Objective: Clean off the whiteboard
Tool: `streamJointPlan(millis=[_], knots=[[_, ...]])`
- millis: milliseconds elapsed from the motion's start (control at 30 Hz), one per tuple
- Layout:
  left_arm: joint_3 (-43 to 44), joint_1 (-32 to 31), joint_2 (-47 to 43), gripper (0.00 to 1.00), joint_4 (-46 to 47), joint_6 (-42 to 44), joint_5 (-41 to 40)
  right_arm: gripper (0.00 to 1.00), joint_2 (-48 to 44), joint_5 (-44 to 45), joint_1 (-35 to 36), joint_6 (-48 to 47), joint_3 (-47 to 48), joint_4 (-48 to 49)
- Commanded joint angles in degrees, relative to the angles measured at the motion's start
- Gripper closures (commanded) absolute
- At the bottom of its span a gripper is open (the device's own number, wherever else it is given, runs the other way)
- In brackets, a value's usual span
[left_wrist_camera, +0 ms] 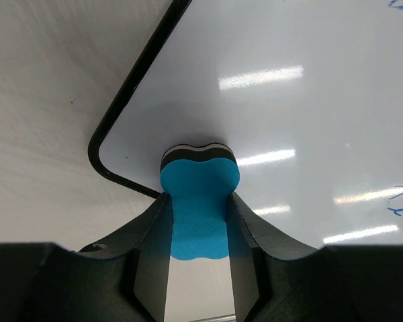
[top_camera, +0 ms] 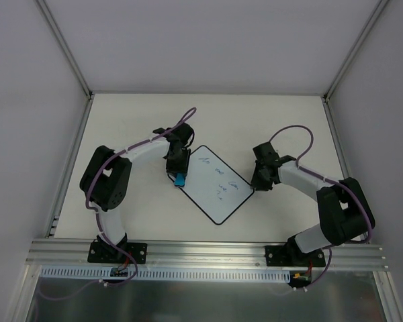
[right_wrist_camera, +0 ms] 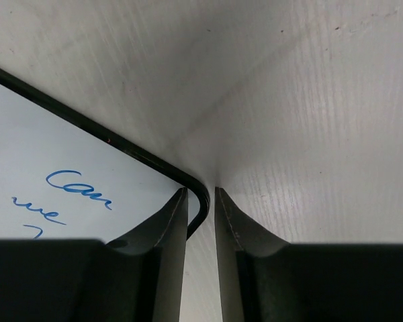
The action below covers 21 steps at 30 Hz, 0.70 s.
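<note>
Only right wrist shows right end effector [right_wrist_camera: 201,193] closing on whiteboard [right_wrist_camera: 47,127] rim; left end effector [left_wrist_camera: 199,198] pinches eraser [left_wrist_camera: 200,178]

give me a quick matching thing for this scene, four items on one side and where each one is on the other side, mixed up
Items
1 eraser
2 whiteboard
3 blue handwriting
4 right gripper

Places
a its fingers sit either side of the board's right corner
b flat on the table, turned cornerwise
c between the fingers of the left gripper, at the board's left corner
d on the board's far and right part

Pairs: 1-c, 2-b, 3-d, 4-a
</note>
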Motion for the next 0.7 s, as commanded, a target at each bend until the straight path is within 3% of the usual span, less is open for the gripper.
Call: streamJointPlan(millis=[0, 400, 533, 667], knots=[[2.02, 0.21, 0.2, 0.92, -1.57, 0.19, -0.99, 0.75, -1.34, -0.07, -0.12, 1.48, -1.72, 1.55], [7.38, 0.13, 1.78, 0.92, -1.65, 2.03, -1.08, 0.89, 1.13, -1.21, -0.82, 0.33, -3.66, 5.24], [15.27, 0.21, 5.29, 0.92, -1.66, 5.2, -3.54, 1.0, 1.39, -1.3, -0.82, -0.11, -3.4, 5.25], [22.67, 0.3, 11.86, 0.92, -1.57, 10.11, -5.91, 1.0, 1.91, -1.3, -0.82, -0.46, -2.87, 5.33]])
